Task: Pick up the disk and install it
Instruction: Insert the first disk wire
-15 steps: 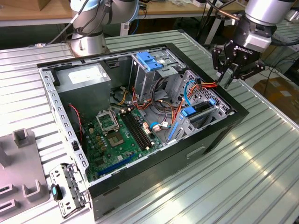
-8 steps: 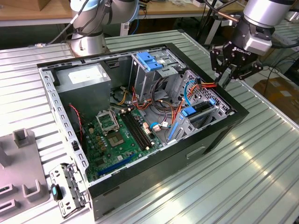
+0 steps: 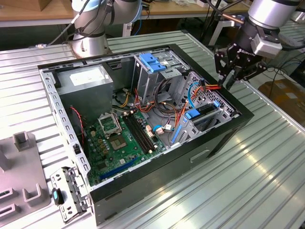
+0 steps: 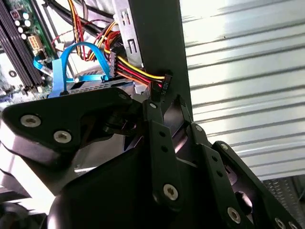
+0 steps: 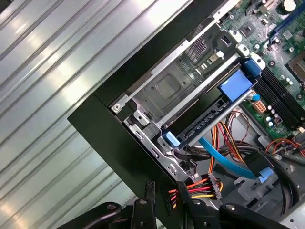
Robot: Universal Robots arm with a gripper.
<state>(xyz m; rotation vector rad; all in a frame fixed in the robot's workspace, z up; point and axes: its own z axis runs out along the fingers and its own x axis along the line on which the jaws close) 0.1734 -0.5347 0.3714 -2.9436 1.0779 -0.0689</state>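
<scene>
The disk [image 3: 206,110] sits in a slot of the metal drive cage at the open computer case's [image 3: 143,183] corner on the exterior view's right. I see it end-on as a dark slab between blue rail tabs, its label hidden. In the first wrist view it is the dark bar [image 5: 205,119] between two blue tabs. My gripper [image 3: 228,82] hangs just above the case's black wall by that cage, apart from the disk. In both wrist views its fingertips [image 5: 164,191] [image 4: 167,109] stand a narrow gap apart with the black end plug of a red, yellow and black cable between them.
Inside the case lie a green motherboard [image 3: 119,138], a grey power-supply box [image 3: 88,81], a blue latch [image 3: 152,62] atop a second cage, and loose blue and coloured cables [image 3: 164,112]. A grey fixture [image 3: 19,162] and a metal bracket [image 3: 69,193] rest on the ribbed table. Another arm's base [image 3: 90,38] stands behind.
</scene>
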